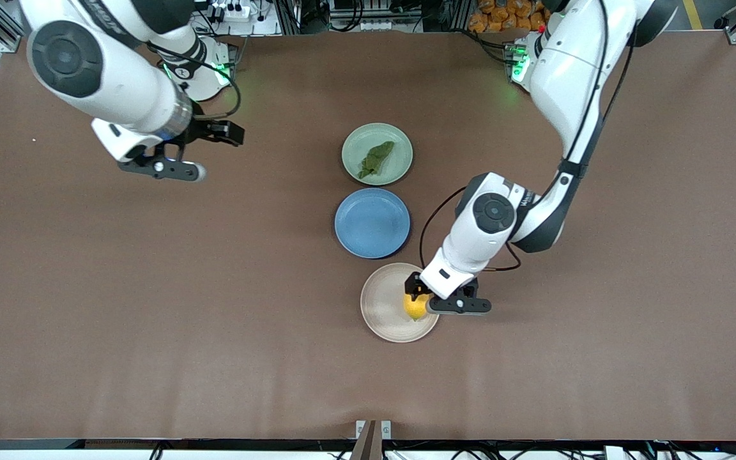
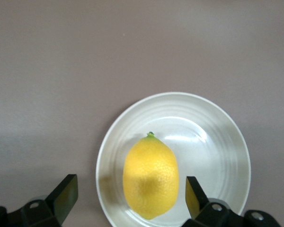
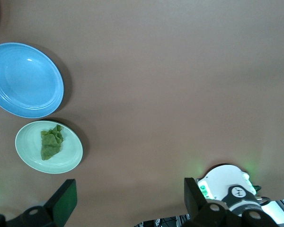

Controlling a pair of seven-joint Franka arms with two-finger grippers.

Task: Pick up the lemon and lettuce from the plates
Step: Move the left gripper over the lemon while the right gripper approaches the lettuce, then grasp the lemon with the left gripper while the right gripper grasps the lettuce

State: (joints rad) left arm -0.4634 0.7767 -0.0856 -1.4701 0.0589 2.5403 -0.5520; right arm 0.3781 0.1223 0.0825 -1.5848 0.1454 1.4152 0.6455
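The yellow lemon point(image 1: 415, 308) lies on the beige plate point(image 1: 384, 306), the plate nearest the front camera. My left gripper point(image 1: 420, 299) is low over that plate and open. In the left wrist view its fingers point(image 2: 66, 196) stand on either side of the lemon point(image 2: 150, 177) with gaps, the right one over the plate point(image 2: 217, 142), the left one over bare table. The dark green lettuce point(image 1: 375, 160) lies on the mint plate point(image 1: 400, 144). My right gripper point(image 1: 230, 132) is open and empty over bare table near its arm's base. Its wrist view shows the lettuce point(image 3: 50, 143) on the mint plate point(image 3: 68, 151).
An empty blue plate point(image 1: 372, 222) sits between the mint and beige plates, also in the right wrist view point(image 3: 23, 80). The brown table point(image 1: 151, 306) spreads wide around the three plates. The right arm's base point(image 3: 227, 189) shows in its wrist view.
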